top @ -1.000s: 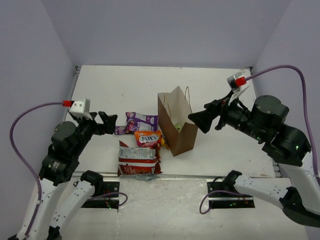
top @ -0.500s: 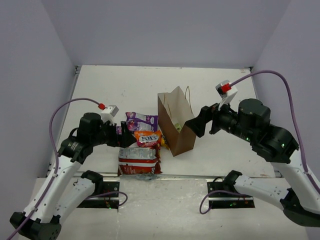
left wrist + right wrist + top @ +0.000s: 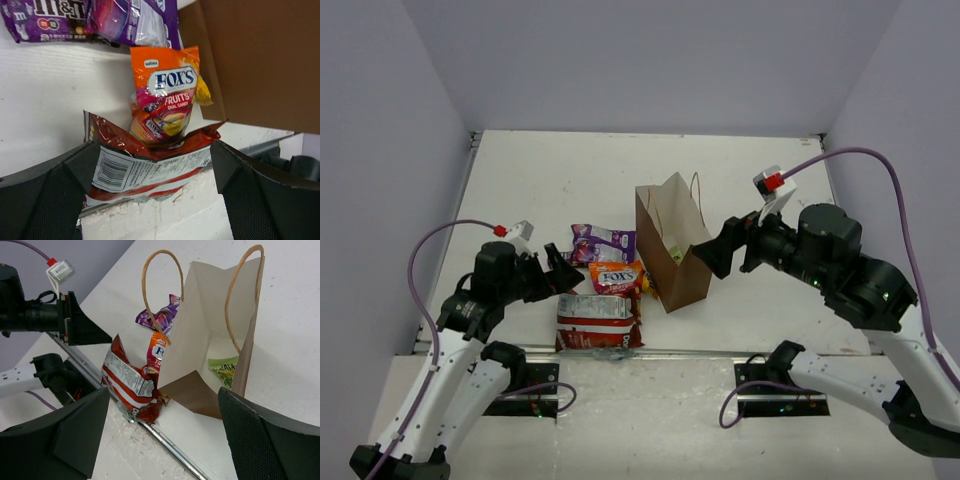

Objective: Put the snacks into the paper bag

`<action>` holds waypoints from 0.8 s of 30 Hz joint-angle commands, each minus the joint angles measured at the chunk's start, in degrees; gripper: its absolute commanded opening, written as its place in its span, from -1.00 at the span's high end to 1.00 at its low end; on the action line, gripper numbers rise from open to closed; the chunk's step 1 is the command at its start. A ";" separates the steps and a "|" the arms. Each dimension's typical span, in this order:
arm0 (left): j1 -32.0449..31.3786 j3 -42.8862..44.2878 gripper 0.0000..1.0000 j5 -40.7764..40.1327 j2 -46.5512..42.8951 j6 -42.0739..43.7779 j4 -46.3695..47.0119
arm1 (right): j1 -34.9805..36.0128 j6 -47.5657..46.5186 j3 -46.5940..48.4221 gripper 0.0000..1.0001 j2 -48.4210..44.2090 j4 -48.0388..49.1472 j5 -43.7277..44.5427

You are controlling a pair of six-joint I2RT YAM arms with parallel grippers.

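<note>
The brown paper bag (image 3: 685, 275) stands upright and open mid-table, with a green packet (image 3: 225, 369) inside. Left of it lie the purple packets (image 3: 602, 242), the orange FOX'S bag (image 3: 617, 277), a small yellow piece (image 3: 202, 92) and the red-and-silver bag (image 3: 597, 322). My left gripper (image 3: 563, 275) is open just left of the snacks. In the left wrist view the gripper (image 3: 154, 156) has the red-and-silver bag (image 3: 150, 170) showing between its spread fingers, not clamped. My right gripper (image 3: 717, 252) is open and empty at the bag's right side. In the right wrist view it (image 3: 162, 400) looks down at the bag (image 3: 210, 335).
A metal rail (image 3: 720, 352) runs along the table's near edge, right by the red-and-silver bag. The bag's string handles (image 3: 160, 285) stand up over its mouth. Purple walls close in the left, back and right sides.
My left gripper came down and right from mid-air to the snack pile, then the arm settled lower. My right gripper moved slightly left and down toward the bag. The snacks have not moved.
</note>
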 commanded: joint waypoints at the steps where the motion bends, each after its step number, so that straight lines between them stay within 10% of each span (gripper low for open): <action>1: 0.98 -0.19 -1.00 -5.74 0.17 -4.46 2.63 | 0.21 -0.78 -0.78 -0.85 -0.98 2.25 0.71; 20: 1.68 -11.96 -0.83 -5.84 2.36 -24.22 12.11 | -0.06 -0.96 -1.49 -0.87 -2.39 2.34 2.73; 23: 1.68 -14.95 -0.50 -3.90 2.37 -26.60 16.50 | -0.23 -0.96 -1.57 -0.87 -2.91 2.34 3.08; 24: 1.68 -15.30 -0.10 -4.16 2.28 -26.96 17.47 | -0.23 -0.96 -1.57 -0.87 -3.00 2.34 3.17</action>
